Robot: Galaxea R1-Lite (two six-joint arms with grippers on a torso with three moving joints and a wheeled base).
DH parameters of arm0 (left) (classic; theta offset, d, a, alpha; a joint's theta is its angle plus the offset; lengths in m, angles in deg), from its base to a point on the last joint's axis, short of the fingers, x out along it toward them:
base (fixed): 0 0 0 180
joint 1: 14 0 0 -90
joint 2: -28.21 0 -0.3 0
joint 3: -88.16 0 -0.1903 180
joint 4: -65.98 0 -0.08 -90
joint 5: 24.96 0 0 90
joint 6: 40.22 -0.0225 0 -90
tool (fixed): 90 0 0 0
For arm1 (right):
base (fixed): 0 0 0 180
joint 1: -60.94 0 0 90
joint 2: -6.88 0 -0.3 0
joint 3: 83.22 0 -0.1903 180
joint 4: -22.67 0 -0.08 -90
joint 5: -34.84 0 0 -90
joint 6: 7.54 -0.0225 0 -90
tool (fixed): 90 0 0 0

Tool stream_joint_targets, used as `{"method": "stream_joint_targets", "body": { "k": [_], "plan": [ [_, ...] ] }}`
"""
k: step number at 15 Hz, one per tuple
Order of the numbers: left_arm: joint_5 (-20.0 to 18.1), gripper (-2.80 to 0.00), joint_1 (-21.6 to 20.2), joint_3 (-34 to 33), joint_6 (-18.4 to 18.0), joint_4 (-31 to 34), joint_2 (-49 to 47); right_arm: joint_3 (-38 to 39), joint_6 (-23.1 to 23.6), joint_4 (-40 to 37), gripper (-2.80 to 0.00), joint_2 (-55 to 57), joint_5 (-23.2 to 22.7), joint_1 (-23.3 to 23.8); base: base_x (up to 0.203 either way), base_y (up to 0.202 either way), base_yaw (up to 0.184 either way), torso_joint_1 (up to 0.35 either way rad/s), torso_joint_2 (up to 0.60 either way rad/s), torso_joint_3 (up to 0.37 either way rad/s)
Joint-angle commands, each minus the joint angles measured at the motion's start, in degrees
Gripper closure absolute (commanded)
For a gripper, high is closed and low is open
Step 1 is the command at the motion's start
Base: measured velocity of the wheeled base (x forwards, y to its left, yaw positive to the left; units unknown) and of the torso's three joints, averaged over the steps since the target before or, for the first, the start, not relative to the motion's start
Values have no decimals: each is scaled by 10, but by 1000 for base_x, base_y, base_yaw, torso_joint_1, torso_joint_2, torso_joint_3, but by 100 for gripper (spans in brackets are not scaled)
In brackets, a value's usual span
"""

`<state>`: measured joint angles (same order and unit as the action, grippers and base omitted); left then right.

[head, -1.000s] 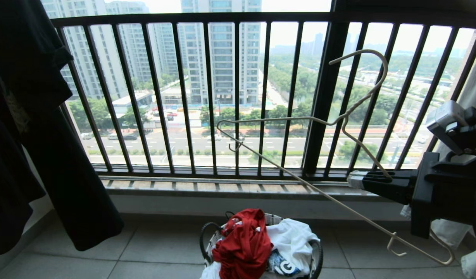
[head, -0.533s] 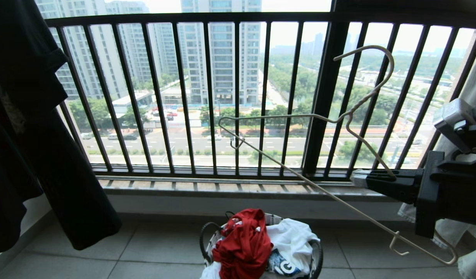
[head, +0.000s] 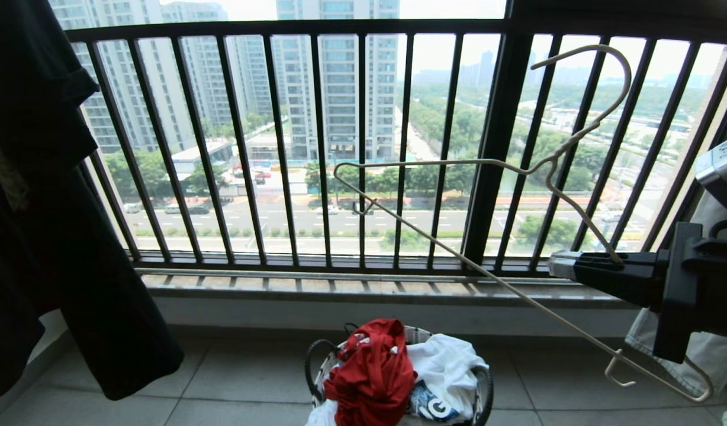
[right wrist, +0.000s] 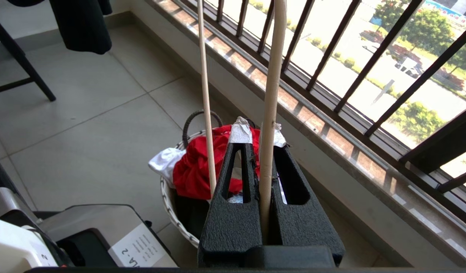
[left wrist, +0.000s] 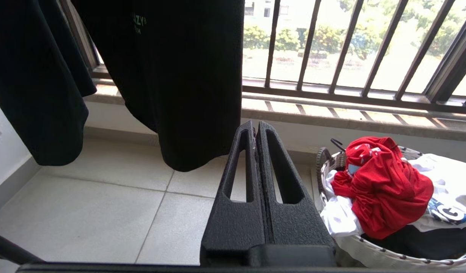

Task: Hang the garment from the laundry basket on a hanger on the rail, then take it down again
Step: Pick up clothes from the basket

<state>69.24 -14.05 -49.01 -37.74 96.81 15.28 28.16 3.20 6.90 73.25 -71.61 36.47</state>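
The red garment (head: 372,373) lies crumpled on top of the round laundry basket (head: 311,358) on the tiled floor, at the bottom centre of the head view. My right gripper (head: 556,264) reaches in from the right, above and to the right of the basket, shut on one sloping arm of the white wire hanger (head: 552,164). The hanger's hook points up in front of the window bars. In the right wrist view the hanger (right wrist: 271,94) runs between the taped fingertips of the gripper (right wrist: 257,132), with the garment (right wrist: 195,167) below. My left gripper (left wrist: 255,131) is shut and empty, left of the basket (left wrist: 324,159) and garment (left wrist: 384,189). The rail is out of view.
Black shirts (head: 50,207) hang at the left, down almost to the floor. A dark barred window railing (head: 363,148) and a stone sill (head: 363,290) run behind the basket. A white printed T-shirt (head: 446,361) shares the basket. A pale cloth (head: 701,349) hangs at the right.
My right gripper has carried the hanger to the right and a little up, so its hook stands higher against the bars. The black shirt has swung slightly left. The basket has not moved.
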Motion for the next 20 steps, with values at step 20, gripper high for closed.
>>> {"method": "stream_joint_targets", "body": {
  "k": [20],
  "plan": [
    [-107,0,196,355,3,-41,-724,-4,3,7,0,27,4,21,0,0,0,0,0,0]
  ]
}}
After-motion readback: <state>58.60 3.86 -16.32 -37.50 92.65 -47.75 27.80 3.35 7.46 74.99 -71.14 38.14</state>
